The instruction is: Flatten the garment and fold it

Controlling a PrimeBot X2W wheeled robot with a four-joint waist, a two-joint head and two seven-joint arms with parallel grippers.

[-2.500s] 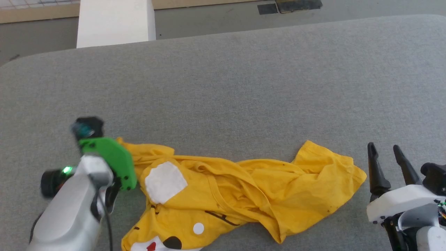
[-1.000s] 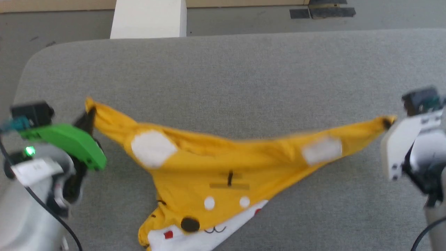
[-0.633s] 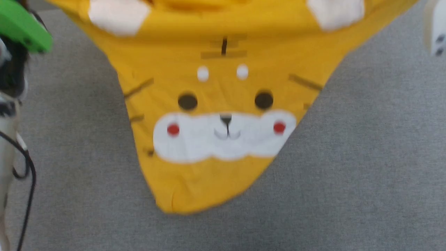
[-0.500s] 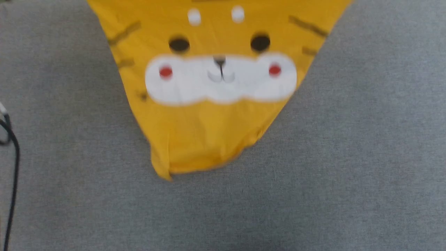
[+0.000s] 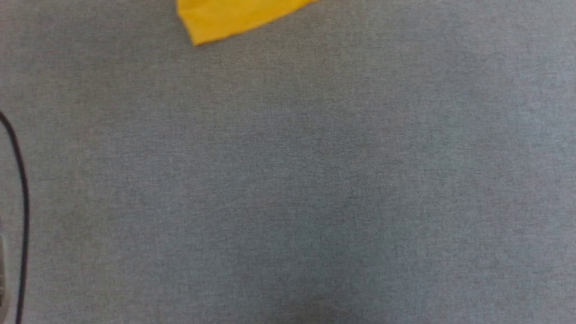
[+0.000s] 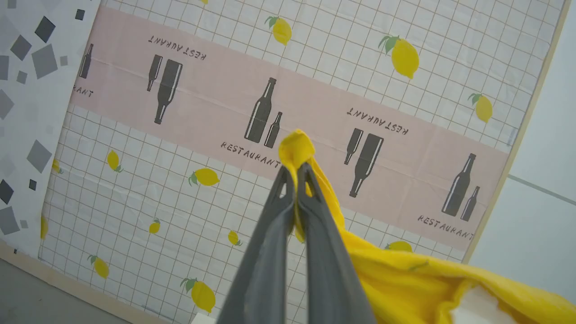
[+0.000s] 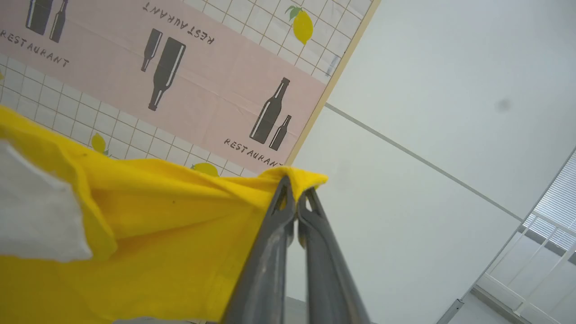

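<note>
Fabric of bright yellow soft cotton T-shirt hangs limp, probably light; left gripper and right gripper clamp 2 corners.

Both end effectors pinched closed

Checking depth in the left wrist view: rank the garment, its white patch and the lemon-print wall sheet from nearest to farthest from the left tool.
1. The garment: corner pinched in the left tool.
2. Its white patch: lower right, down the cloth.
3. The lemon-print wall sheet: far behind.
</note>
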